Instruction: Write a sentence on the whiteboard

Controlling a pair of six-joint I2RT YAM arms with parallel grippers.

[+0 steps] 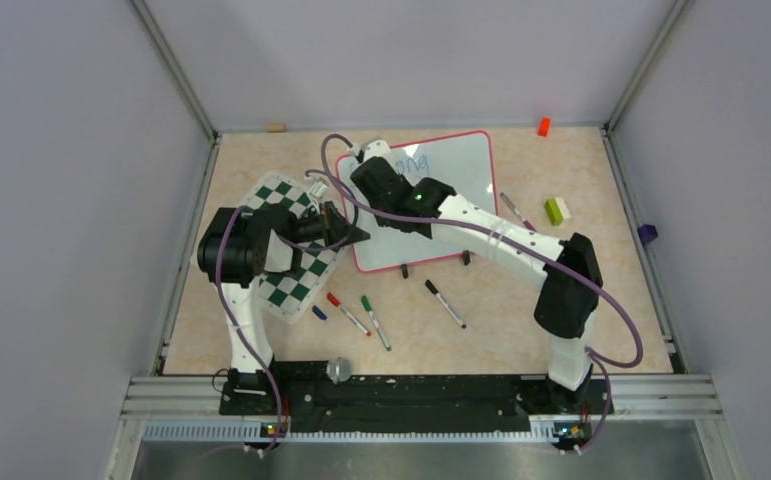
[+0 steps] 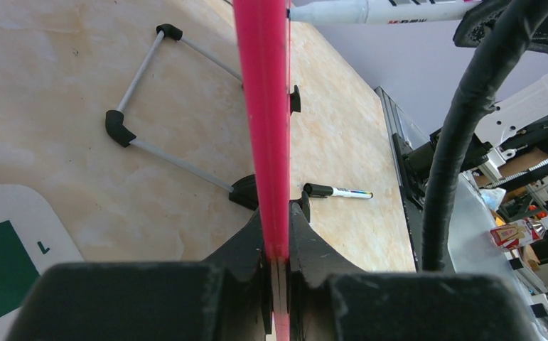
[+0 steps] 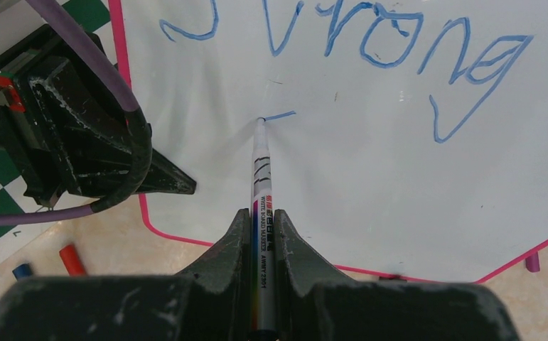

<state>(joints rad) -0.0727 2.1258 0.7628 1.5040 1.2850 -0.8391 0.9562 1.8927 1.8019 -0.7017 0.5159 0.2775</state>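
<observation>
**Pink-framed whiteboard clamped by one hand, marker on it in the other**

Pink frame is pretty much all the left wrist cam gives you. The left hand (image 2: 276, 245) is clamped on the edge of the whiteboard (image 2: 264, 106), seen dead edge-on, so no writing shows from there. What you do get is a grey wire stand (image 2: 143, 92) on one side of the board and a loose black-capped pen (image 2: 338, 192) lying on the worktop (image 2: 57, 85) past it.

The right wrist cam is the opposite. The right hand (image 3: 260, 217) is closed tight on a white marker (image 3: 260, 156). Its tip is touching the board face just below the sentence (image 3: 399, 42), which reads "Strong" in blue. There's also a short blue stroke right at the tip.

The top view gives the layout neither wrist cam does. The board sits at the far middle of the worktop, with its left edge just beside a green-and-white chess mat (image 1: 296, 285). Both arms reach in at that left end. A red-capped pen (image 1: 346, 312) and a green-capped pen (image 1: 375, 322) lie nearer the arm bases, and a green block (image 1: 557, 210) is off to the right. The writing is barely readable from up there.
</observation>
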